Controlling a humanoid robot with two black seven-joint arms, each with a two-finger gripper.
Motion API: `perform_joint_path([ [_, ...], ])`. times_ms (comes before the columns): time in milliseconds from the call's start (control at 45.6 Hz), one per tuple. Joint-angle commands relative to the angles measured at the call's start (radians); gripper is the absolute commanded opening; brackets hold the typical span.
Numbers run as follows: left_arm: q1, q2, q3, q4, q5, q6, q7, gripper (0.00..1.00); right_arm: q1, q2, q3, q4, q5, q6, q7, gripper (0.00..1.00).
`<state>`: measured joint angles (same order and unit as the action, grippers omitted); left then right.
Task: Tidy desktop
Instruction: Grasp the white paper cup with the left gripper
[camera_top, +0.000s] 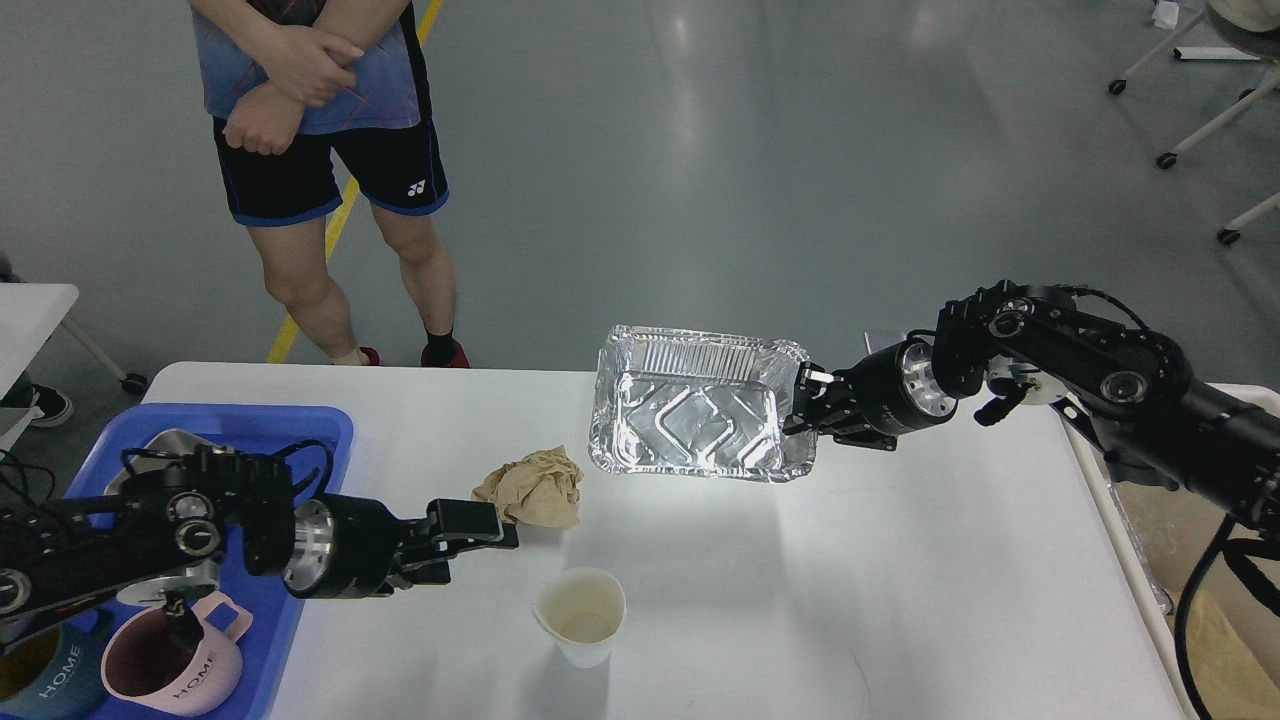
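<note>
The white desktop (900, 580) holds a crumpled brown paper ball (532, 488) and a white paper cup (582, 615). My right gripper (806, 405) is shut on the right rim of a shiny foil tray (700, 418) and holds it tilted above the desktop's back middle. My left gripper (490, 540) has reached in from the left and sits just left of and below the paper ball, its fingers open and touching nothing that I can see.
A blue plastic tray (300, 430) at the left holds a metal box (165, 450), a pink mug (185, 665) and a dark blue mug (35, 685). A person (320, 150) stands behind the table's far left edge.
</note>
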<state>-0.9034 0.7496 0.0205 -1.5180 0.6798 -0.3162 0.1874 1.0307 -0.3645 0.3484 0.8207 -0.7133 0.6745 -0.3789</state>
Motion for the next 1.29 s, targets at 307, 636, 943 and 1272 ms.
perform_joint_path([
  [307,-0.045,-0.157,0.099,0.122,0.001,-0.001,0.001,0.97,-0.014,-0.005,0.001,0.003,0.000,0.000,0.002,0.00],
  [636,-0.029,-0.222,0.102,0.180,0.001,-0.003,0.000,0.97,-0.014,-0.007,0.001,0.003,0.000,0.000,0.002,0.00],
  [943,-0.028,-0.276,0.102,0.231,0.029,-0.001,-0.014,0.96,-0.021,-0.021,0.003,0.008,0.000,0.000,0.002,0.00],
  [1272,-0.026,-0.308,0.136,0.234,0.127,0.000,-0.057,0.91,-0.023,-0.022,0.003,0.008,0.000,-0.001,0.002,0.00],
])
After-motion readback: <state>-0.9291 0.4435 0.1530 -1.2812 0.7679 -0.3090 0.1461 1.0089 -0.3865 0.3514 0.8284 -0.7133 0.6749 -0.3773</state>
